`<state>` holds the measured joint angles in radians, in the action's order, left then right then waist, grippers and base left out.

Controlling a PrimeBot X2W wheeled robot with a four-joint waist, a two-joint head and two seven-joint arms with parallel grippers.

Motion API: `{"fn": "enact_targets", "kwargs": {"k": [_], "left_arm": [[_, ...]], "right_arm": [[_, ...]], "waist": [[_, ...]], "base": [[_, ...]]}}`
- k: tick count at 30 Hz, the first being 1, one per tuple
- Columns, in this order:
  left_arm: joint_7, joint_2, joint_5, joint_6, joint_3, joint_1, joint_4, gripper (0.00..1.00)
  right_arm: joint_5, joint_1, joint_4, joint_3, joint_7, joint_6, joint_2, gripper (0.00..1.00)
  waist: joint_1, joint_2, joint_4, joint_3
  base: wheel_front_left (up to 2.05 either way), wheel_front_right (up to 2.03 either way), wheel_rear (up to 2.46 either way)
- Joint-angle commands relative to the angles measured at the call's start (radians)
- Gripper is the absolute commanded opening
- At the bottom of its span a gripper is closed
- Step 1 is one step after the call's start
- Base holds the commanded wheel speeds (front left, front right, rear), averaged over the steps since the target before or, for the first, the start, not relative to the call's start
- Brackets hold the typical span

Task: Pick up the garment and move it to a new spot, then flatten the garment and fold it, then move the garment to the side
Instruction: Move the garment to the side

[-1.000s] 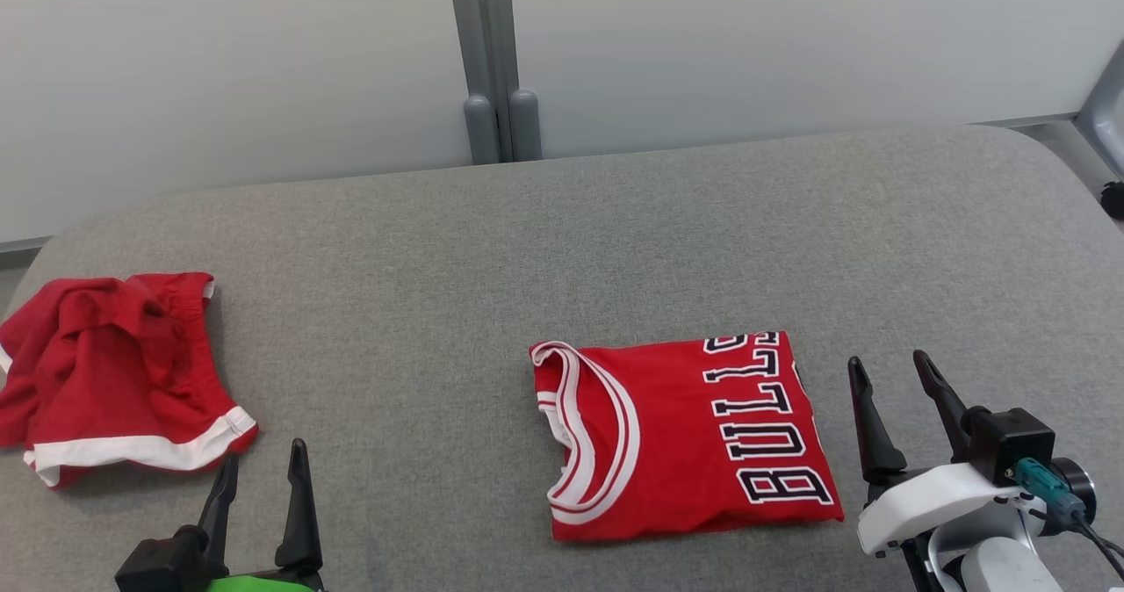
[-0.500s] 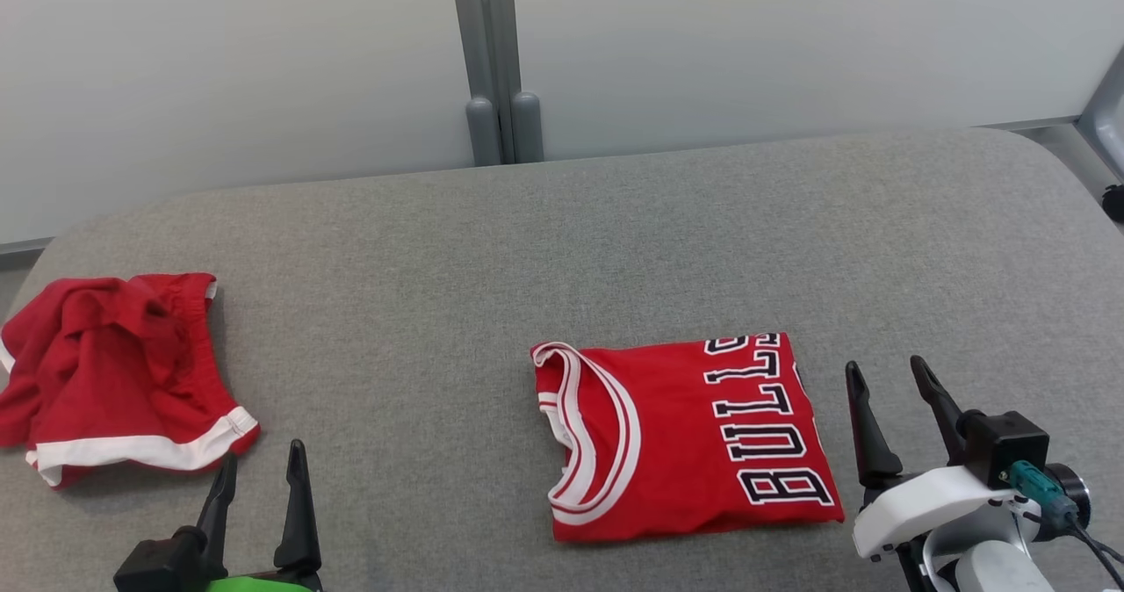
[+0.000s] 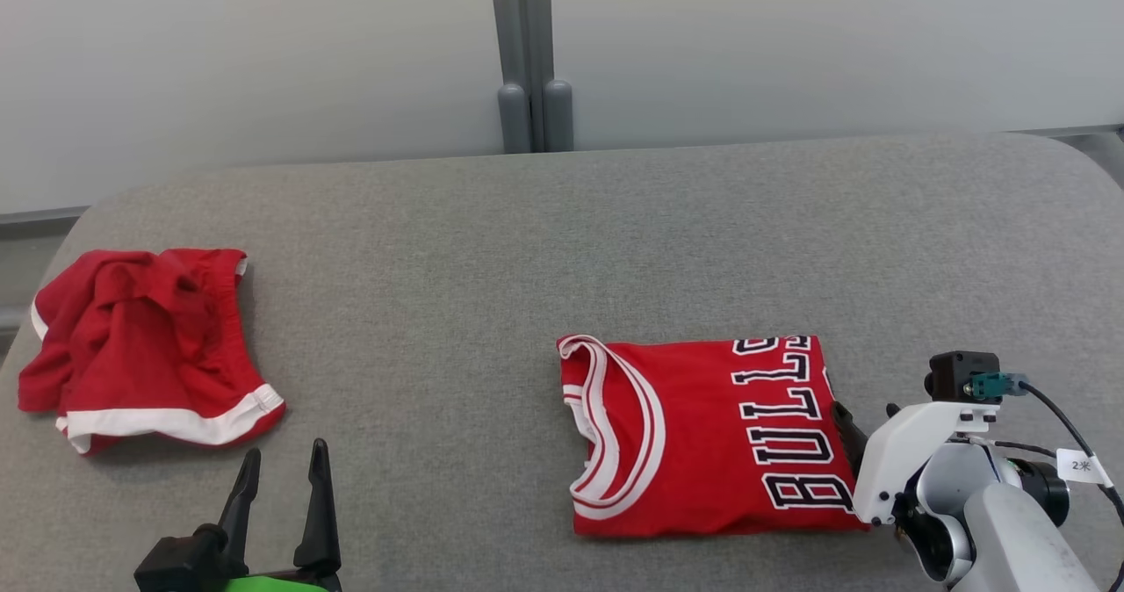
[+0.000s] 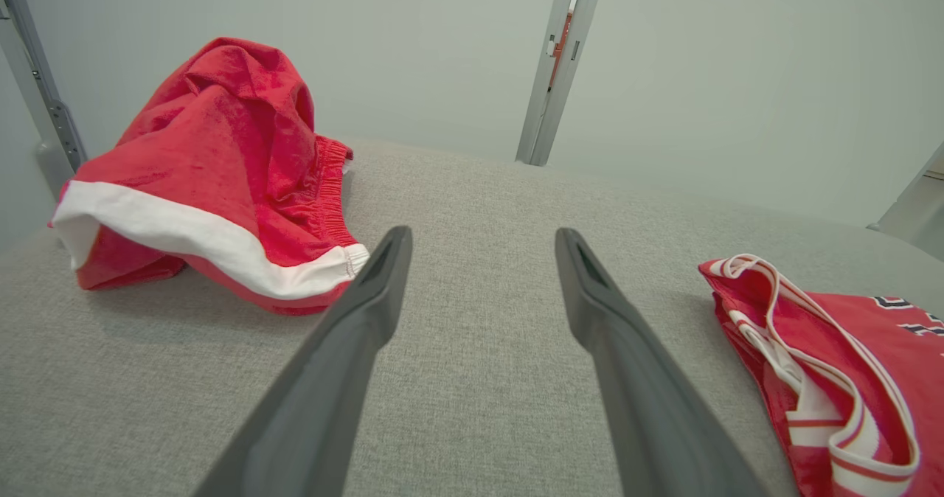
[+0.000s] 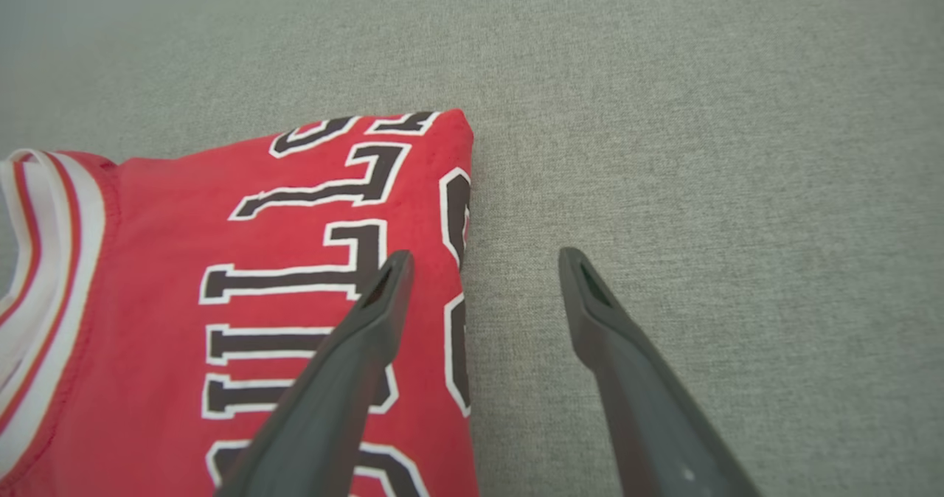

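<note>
Head view: the folded red jersey [image 3: 702, 434] lies right of centre on the grey cushion [image 3: 527, 249], with bare fabric beyond its far and left edges. Crumpled red shorts [image 3: 149, 346] sit well apart, near the left edge. The right wrist view shows more: the right gripper [image 5: 484, 255] spread wide astride the jersey's right edge, one finger over the lettering, grasping nothing. The left gripper [image 4: 479, 235] hangs released over bare cushion.

Head high, wrists low, jersey [image 3: 702, 438] shared
</note>
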<state>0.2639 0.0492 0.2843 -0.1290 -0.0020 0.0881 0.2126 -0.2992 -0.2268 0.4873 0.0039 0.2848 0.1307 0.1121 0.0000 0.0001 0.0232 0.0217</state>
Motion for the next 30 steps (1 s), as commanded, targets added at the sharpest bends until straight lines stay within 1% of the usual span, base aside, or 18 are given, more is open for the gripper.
{"fn": "enact_targets", "kwargs": {"k": [1, 8, 11, 12, 13, 14, 15, 19, 22, 27, 30], "left_arm": [[0.000, 0.003, 0.000, -0.002, -0.002, 0.003, -0.001, 1.00], [0.000, 0.003, -0.014, -0.002, -0.010, -0.013, -0.004, 1.00], [0.000, 0.003, -0.015, -0.002, -0.015, -0.022, -0.006, 1.00], [0.000, 0.003, -0.015, -0.002, -0.017, -0.024, -0.006, 1.00], [0.000, 0.003, -0.014, -0.002, -0.018, -0.026, -0.006, 1.00], [0.000, 0.003, -0.014, -0.002, -0.018, -0.027, -0.006, 1.00], [0.000, 0.003, -0.014, -0.002, -0.018, -0.027, -0.006, 1.00], [0.000, 0.003, -0.009, -0.002, -0.019, -0.038, -0.017, 1.00], [0.000, 0.003, -0.003, -0.002, -0.019, -0.050, -0.035, 1.00], [0.000, 0.003, -0.009, -0.001, -0.005, -0.079, -0.075, 1.00], [0.000, 0.003, -0.019, -0.001, -0.005, -0.106, -0.096, 1.00]], "right_arm": [[0.012, -0.005, 0.009, -0.011, 0.014, 0.000, -0.007, 1.00], [0.021, 0.013, 0.055, -0.051, 0.089, 0.000, -0.033, 1.00], [0.047, 0.020, 0.084, -0.066, 0.120, 0.000, -0.040, 1.00], [0.053, 0.023, 0.097, -0.069, 0.138, 0.000, -0.042, 0.85], [0.061, 0.025, 0.105, -0.068, 0.151, 0.000, -0.044, 0.46], [0.072, 0.026, 0.110, -0.060, 0.162, 0.000, -0.046, 0.18], [0.081, 0.025, 0.111, -0.056, 0.168, 0.000, -0.045, 0.00], [0.111, 0.006, 0.097, -0.016, 0.193, -0.001, -0.014, 0.00], [0.133, -0.040, 0.062, 0.045, 0.205, -0.002, 0.035, 0.00], [0.141, -0.169, 0.004, 0.191, 0.225, -0.001, 0.118, 0.00], [0.123, -0.254, -0.001, 0.240, 0.215, -0.001, 0.158, 0.00]], "waist": [[0.0000, -0.0001, 0.030, -0.014], [0.0000, -0.0001, 0.083, -0.057], [0.0000, -0.0001, 0.095, -0.067], [0.0000, -0.0001, 0.098, -0.070], [0.0000, -0.0001, 0.100, -0.071], [0.0000, -0.0001, 0.101, -0.074], [0.0000, -0.0001, 0.101, -0.076], [0.0000, -0.0001, 0.092, -0.091], [0.0000, -0.0001, 0.071, -0.114], [0.0000, -0.0001, 0.008, -0.180], [0.0000, -0.0001, -0.034, -0.223]], "base": [[0.00, 0.00, 0.00], [0.00, 0.00, 0.00], [0.00, 0.00, 0.00], [0.00, 0.00, 0.00], [0.00, 0.00, 0.00], [0.00, 0.00, 0.00], [0.00, 0.00, 0.00], [0.00, 0.00, 0.00], [0.00, 0.00, 0.00], [0.00, 0.00, 0.00], [0.00, 0.00, 0.00]]}}
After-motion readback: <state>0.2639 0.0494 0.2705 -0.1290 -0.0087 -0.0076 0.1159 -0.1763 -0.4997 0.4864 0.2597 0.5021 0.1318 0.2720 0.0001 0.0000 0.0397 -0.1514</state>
